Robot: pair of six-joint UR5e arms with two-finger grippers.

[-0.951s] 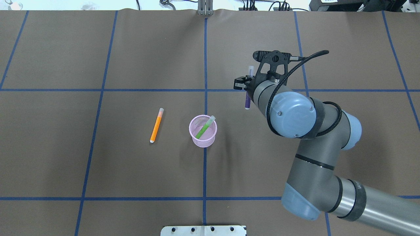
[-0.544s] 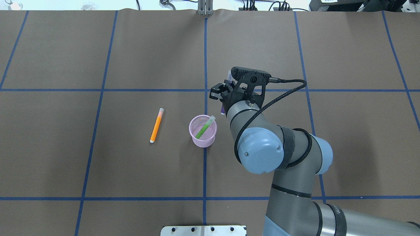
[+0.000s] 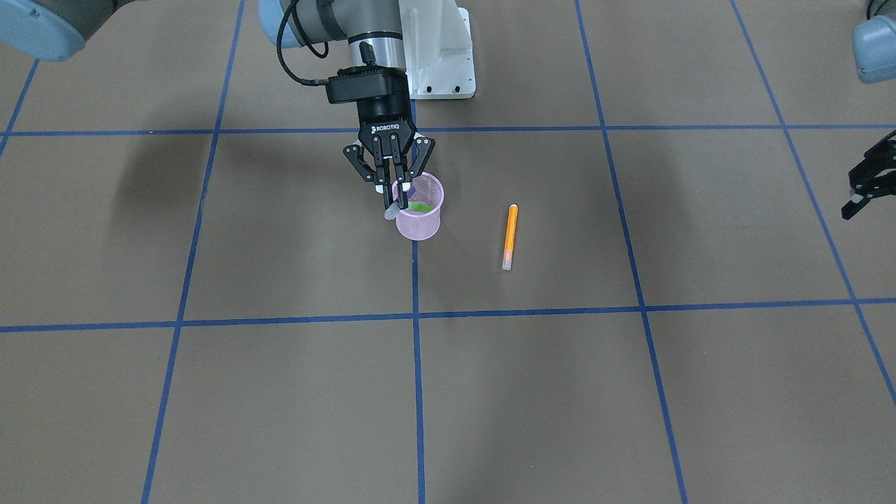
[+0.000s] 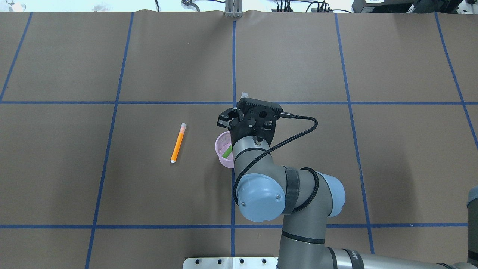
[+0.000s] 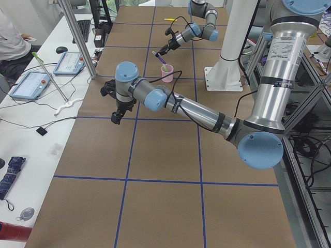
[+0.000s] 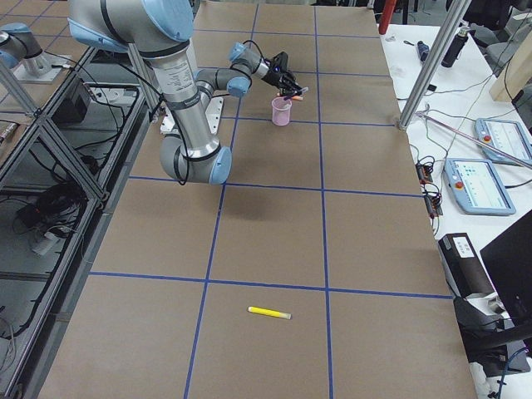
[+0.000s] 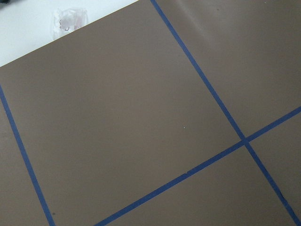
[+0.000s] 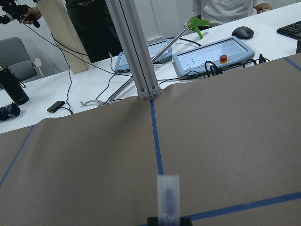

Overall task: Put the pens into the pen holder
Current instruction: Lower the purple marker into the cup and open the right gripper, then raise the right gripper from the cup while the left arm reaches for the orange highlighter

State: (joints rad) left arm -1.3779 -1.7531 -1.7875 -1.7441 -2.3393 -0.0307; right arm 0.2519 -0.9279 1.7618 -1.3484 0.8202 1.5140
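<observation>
My right gripper (image 3: 393, 197) is shut on the purple pen (image 3: 400, 197) and holds it tilted over the rim of the pink mesh pen holder (image 3: 418, 222). The pen's purple end is above the cup's mouth and its pale cap (image 8: 168, 195) sticks out beyond the rim. The green pen (image 4: 226, 152) leans inside the holder (image 4: 222, 146), which my wrist half hides from overhead. The orange pen (image 4: 178, 143) lies flat to the holder's left. The yellow pen (image 6: 270, 312) lies far off towards the table's right end. My left gripper (image 3: 862, 187) hangs empty and looks open, far from the pens.
Blue tape lines (image 4: 233, 67) cross the brown table cover. The white pedestal base (image 3: 437, 63) stands on the near side of the holder. Tablets and cables (image 8: 211, 56) lie beyond the table's far edge.
My right arm has swung left and towards the robot with the purple pen, from well right of the holder to right over its rim. The orange and green pens have not moved.
</observation>
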